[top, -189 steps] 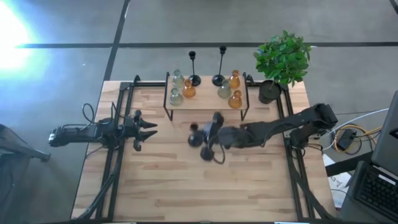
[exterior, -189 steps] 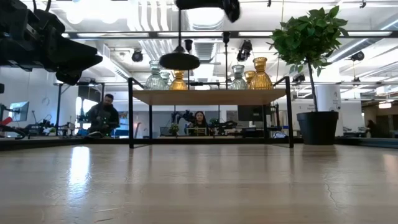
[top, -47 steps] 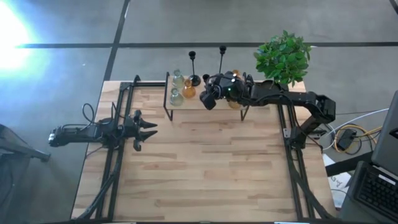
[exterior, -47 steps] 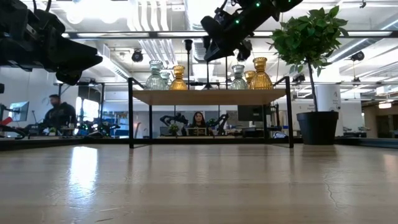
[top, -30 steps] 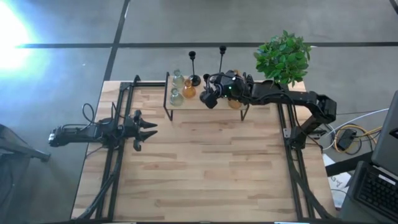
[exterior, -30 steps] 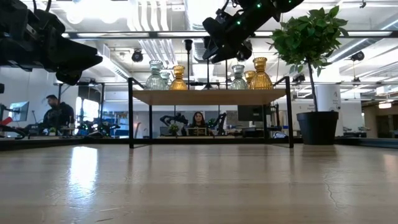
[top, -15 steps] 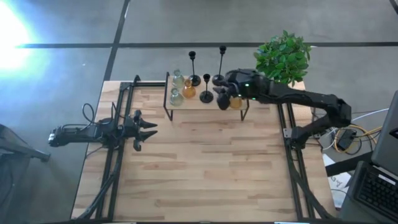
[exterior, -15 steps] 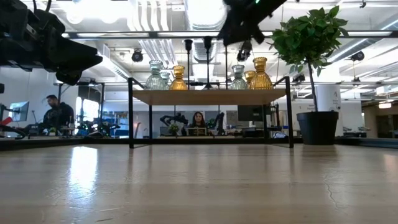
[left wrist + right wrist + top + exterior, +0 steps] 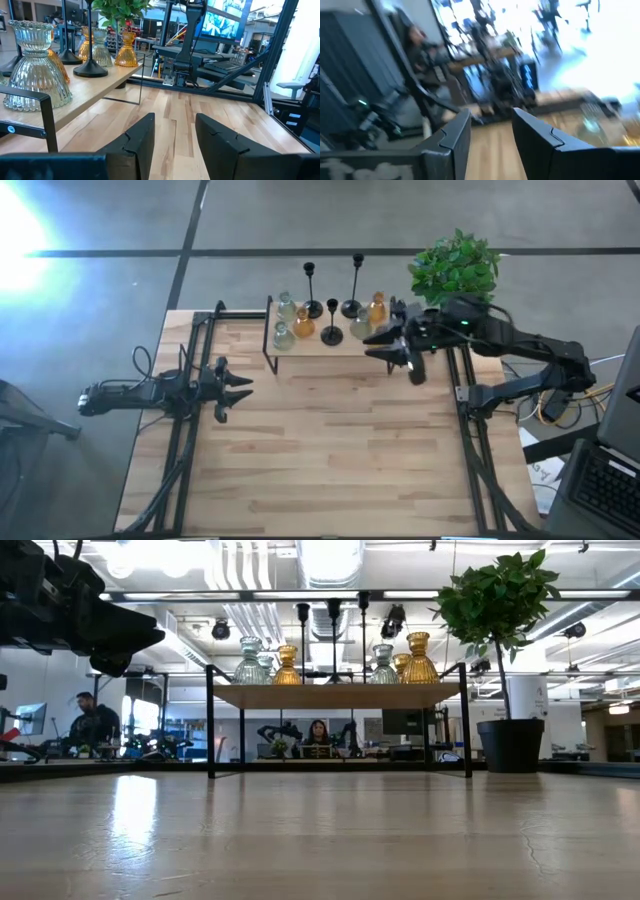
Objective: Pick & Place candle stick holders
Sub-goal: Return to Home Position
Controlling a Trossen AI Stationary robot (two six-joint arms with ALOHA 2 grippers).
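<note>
Holders (image 9: 332,334) all stand on your shelf (image 9: 312,346). Right jaws hang spread and empty by its right end. Left jaws sit spread near the counter's (image 9: 320,460) left edge.

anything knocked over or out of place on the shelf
Nothing stands out. The amber holders, clear glass holders and three black holders stand upright on the shelf. The right gripper hangs open by the shelf's right end; the left gripper waits open on the left.

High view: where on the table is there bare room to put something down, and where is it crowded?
The wooden table is bare in front of the shelf, between the left gripper and the right gripper, and across its whole near half. The shelf top is crowded with candle stick holders.
</note>
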